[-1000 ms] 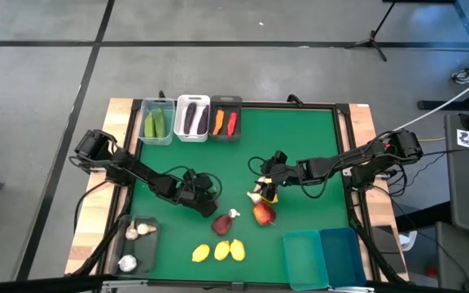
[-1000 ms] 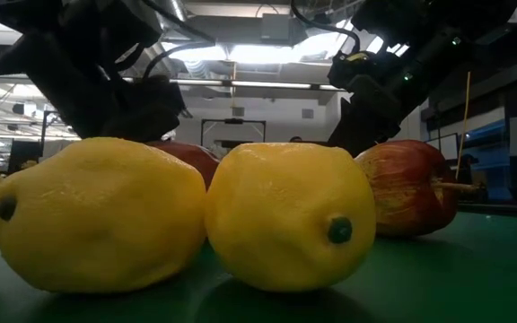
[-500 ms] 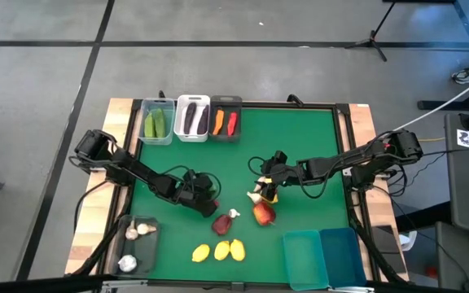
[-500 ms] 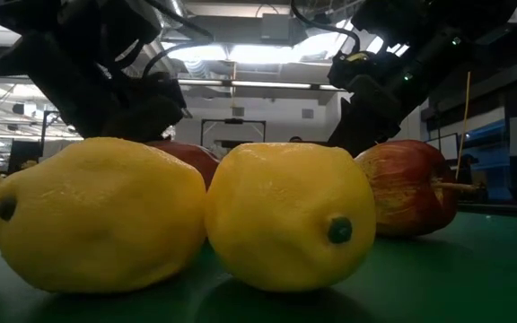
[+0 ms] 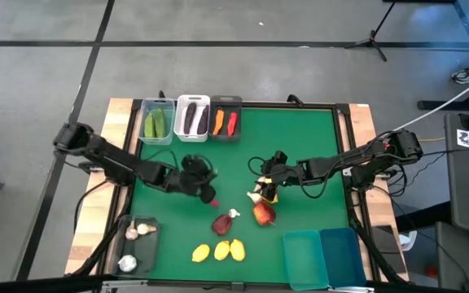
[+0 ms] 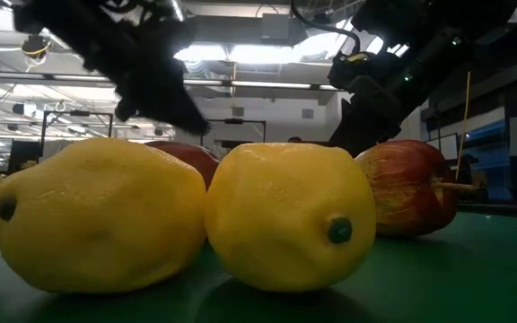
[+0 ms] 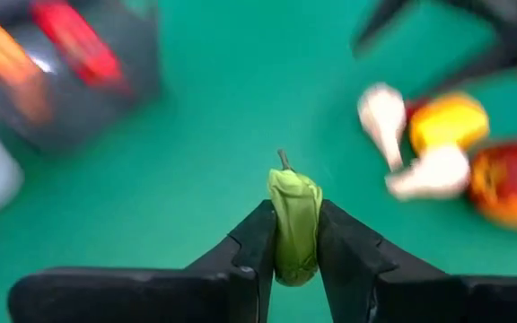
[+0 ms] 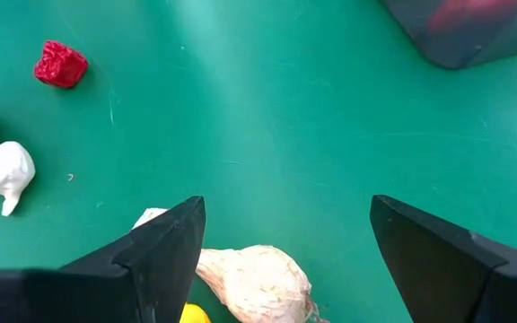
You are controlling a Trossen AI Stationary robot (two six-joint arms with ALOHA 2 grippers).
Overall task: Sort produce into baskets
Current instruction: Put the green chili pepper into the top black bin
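Lemons (image 5: 219, 251): three in a row at the near edge of the green surface (image 5: 300, 138).
Left claw (image 5: 205, 187): raised, behind the lemons and slightly left, pinching a small green piece (image 7: 293, 215) with a stem.
Red bit (image 5: 211, 196): right at that claw's tip; it is separate from the green piece.
Right claw (image 5: 260, 189): behind the lemons and to their right, spread wide over a garlic bulb (image 8: 257, 278).
Red fruits: one dark (image 5: 222, 224) just behind the lemons, one brighter (image 5: 263, 213) behind-right.
Far bins: clear (image 5: 158, 135), white (image 5: 192, 134), grey (image 5: 226, 134), well behind the lemons.
Teal bins (image 5: 326, 256): right of the lemons.
Dark bin (image 5: 139, 254): left of the lemons, with garlic inside.
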